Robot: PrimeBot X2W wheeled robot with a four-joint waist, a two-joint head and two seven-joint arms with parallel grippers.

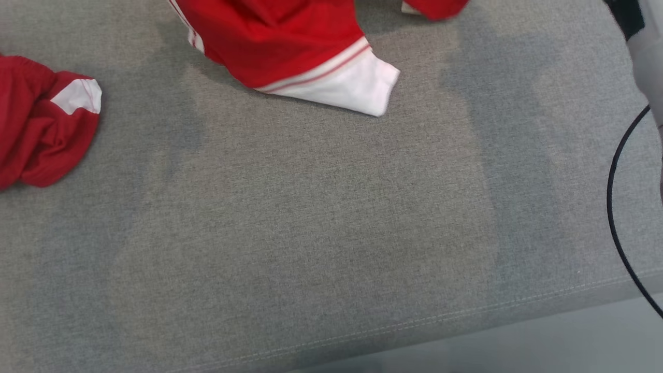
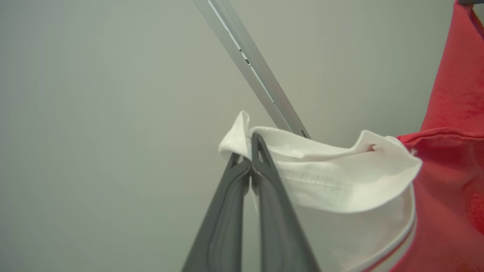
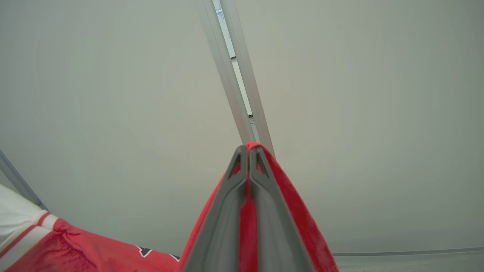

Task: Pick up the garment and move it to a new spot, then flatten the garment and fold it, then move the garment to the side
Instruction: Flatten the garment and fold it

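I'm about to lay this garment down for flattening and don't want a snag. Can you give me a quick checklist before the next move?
1. Left gripper shut on the garment's white edge: ok.
2. Right gripper shut on red fabric: ok.
3. White cuff lifted off the grey surface: cannot tell; it hangs at surface level.
4. Second red garment lying apart, at left: ok.
5. Black cable away from the garment, far right: ok.
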